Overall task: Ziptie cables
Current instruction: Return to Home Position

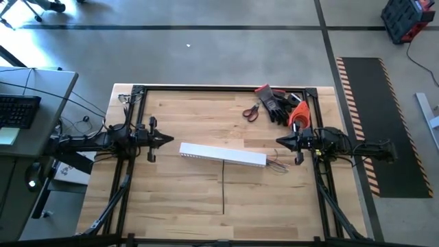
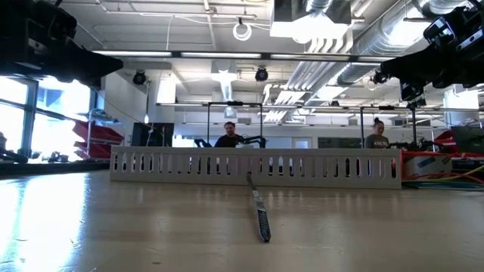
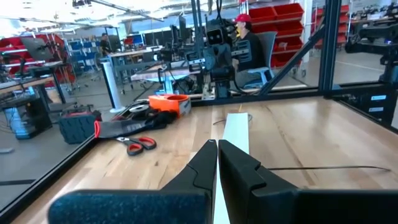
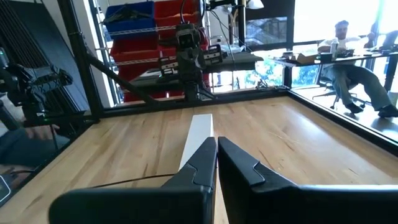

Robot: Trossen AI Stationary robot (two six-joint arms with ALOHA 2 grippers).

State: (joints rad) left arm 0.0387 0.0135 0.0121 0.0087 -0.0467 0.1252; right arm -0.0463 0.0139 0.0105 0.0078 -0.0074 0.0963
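Observation:
The cables (image 1: 277, 165) are thin mixed-colour wires that splay out of the right end of a long white slotted duct (image 1: 223, 156) and lie on the wooden table. In the low view they show beside the duct's end (image 2: 442, 181). A black ziptie (image 1: 223, 186) lies flat on the table, running from the duct toward the near edge (image 2: 260, 214). My left gripper (image 1: 169, 140) hovers shut and level off the duct's left end (image 3: 217, 147). My right gripper (image 1: 279, 141) hovers shut and level above the cables (image 4: 216, 144). Neither touches anything.
Red-handled scissors (image 1: 251, 112), dark gloves (image 1: 276, 104) and an orange tool (image 1: 300, 114) lie at the table's far right. A black frame (image 1: 226, 88) borders the table. People sit at desks beyond the table (image 2: 229, 134). Bare wood lies near the front edge.

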